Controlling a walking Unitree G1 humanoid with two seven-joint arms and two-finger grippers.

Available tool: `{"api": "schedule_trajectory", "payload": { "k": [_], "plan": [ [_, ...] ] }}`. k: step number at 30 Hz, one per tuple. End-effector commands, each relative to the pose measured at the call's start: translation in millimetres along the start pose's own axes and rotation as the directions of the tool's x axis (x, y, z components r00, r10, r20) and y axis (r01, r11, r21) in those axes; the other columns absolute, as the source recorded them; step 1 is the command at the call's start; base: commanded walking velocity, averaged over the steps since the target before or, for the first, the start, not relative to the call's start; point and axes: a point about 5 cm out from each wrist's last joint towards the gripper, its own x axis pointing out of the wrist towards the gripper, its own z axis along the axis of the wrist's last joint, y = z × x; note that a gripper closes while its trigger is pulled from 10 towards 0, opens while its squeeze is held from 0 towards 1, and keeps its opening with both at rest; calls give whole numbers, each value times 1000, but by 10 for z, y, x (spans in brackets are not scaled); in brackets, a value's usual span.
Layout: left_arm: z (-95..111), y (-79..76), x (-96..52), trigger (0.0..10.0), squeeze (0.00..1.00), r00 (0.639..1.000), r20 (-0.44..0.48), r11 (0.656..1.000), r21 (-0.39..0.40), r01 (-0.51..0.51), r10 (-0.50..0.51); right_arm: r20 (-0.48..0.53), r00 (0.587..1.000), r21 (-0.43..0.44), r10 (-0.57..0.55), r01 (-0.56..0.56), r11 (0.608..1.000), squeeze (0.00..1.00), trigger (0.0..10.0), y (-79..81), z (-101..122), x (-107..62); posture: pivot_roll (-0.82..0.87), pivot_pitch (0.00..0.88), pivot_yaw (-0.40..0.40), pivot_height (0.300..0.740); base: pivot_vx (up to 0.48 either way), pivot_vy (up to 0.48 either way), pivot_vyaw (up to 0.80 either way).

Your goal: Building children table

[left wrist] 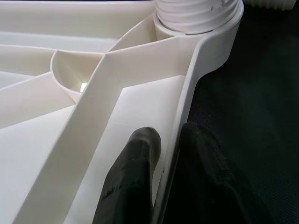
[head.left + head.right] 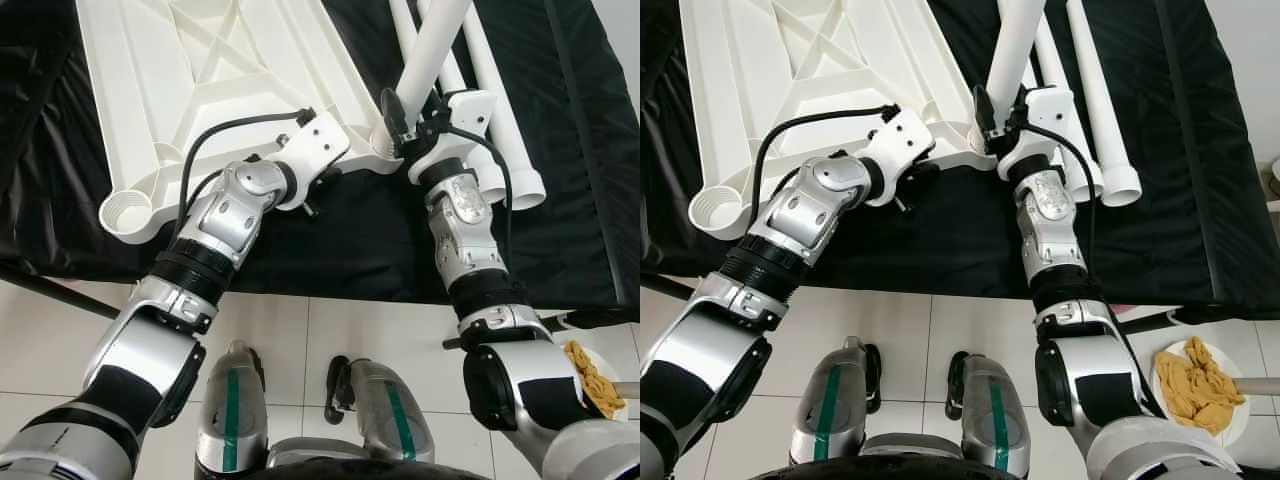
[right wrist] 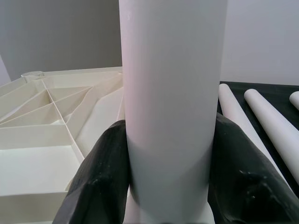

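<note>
One leg [image 2: 432, 45] stands clamped between the right gripper's [image 2: 395, 118] fingers [image 3: 100, 177], its foot at the near corner socket [image 1: 196, 18] of the upturned tabletop [image 2: 200, 60] on the black cloth [image 2: 350, 240]. Left gripper [image 1: 163, 154] pinches the tabletop's rim. Seating the leg looks the step in hand; next likely calls for turning it home while the rim is braced. Three spare legs [image 2: 505, 120] lie beside.

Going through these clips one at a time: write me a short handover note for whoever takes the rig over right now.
Left gripper: shut on the rim of the upside-down tabletop, near its corner.
Right gripper: shut on a white leg, standing in the tabletop's near corner socket.
Spare legs lie on the black cloth to the right; the left corner socket is empty.
Done: one leg placed at its socket; seating cannot be judged.
Left: probably finish that leg, then fit the others.
</note>
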Motion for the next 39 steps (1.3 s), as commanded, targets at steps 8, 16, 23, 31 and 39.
{"api": "schedule_trajectory", "payload": {
  "k": [8, 16, 23, 31, 39],
  "plan": [
    [171, 177, -107, 10000, 0, 994, 60, 993, 57, -100, 96, -284, 952, 10, -119, 127, 992, 0, 10000, -132, -577, -411, 89, 63, -38, 740, 0, 0, 0],
    [197, 175, -123, 10000, 0, 993, 67, 993, 58, -100, 96, -254, 933, 3, -256, 266, 964, 0, 10000, -20, -580, -405, 97, 70, -35, 740, 0, 0, 0],
    [226, 185, -139, 10000, 0, 992, 75, 993, 58, -103, 99, -243, 908, -3, -340, 350, 937, 0, 10000, 17, -593, -420, 100, 72, -33, 740, 0, 0, 0],
    [257, 196, -157, 10000, 0, 991, 80, 992, 60, -108, 103, -194, 885, -36, -424, 425, 904, 0, 10000, 150, -535, -401, 115, 80, -36, 740, 0, 0, 0],
    [265, 200, -166, 10000, 0, 991, 80, 992, 59, -112, 108, -200, 880, -33, -431, 434, 901, 0, 10000, 171, -552, -415, 118, 82, -39, 740, 0, 0, 0]
  ]
}}
